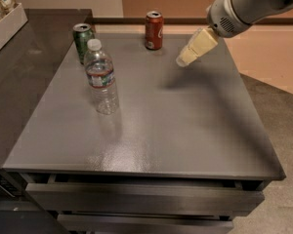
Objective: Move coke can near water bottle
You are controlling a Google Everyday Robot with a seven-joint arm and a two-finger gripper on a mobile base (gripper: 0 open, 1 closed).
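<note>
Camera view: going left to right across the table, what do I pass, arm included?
green can → water bottle → coke can → gripper, which hovers above the table just right of the coke can.

Two cans, one bottle, gripper aloft

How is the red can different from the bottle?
The red coke can is short and opaque; the clear plastic water bottle is taller and see-through. The can has a silver top, the bottle a white cap. Both stand upright on the grey table. The gripper hovers right of the can.
</note>
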